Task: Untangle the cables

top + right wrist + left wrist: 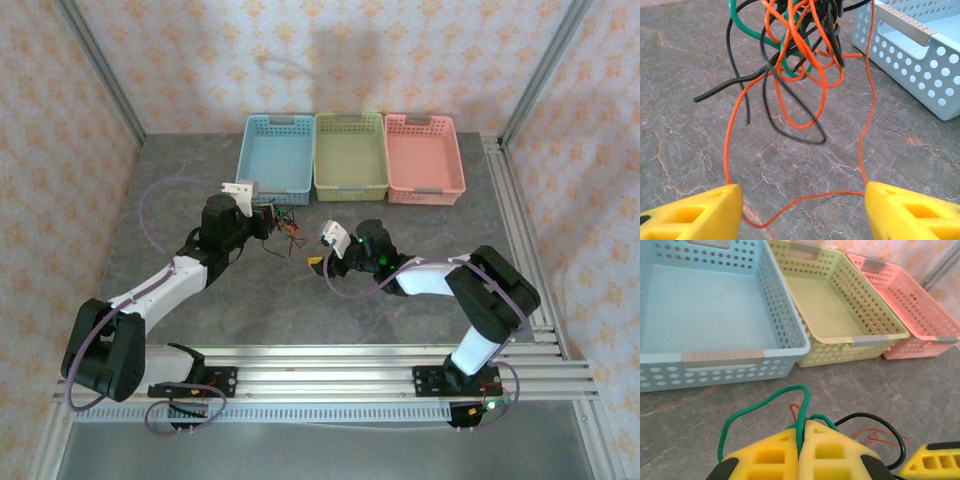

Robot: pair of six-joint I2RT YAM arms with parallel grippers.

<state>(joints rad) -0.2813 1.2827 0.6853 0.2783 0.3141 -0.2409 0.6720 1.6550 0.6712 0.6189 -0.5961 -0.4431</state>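
The cables form a tangled clump of orange, black and green wires hanging just in front of the blue basket. My left gripper is shut on a green cable, which loops out of its closed yellow pads; black and orange strands trail to the right below. My right gripper is open, low over the table. In the right wrist view the clump hangs ahead, and one long orange strand sags across the wide gap of the right gripper, touching both fingers.
Three empty baskets stand in a row at the back: blue, green, pink. The blue basket's front rim is close ahead of the left gripper, and its corner lies right of the clump. Grey marbled tabletop surrounds everything.
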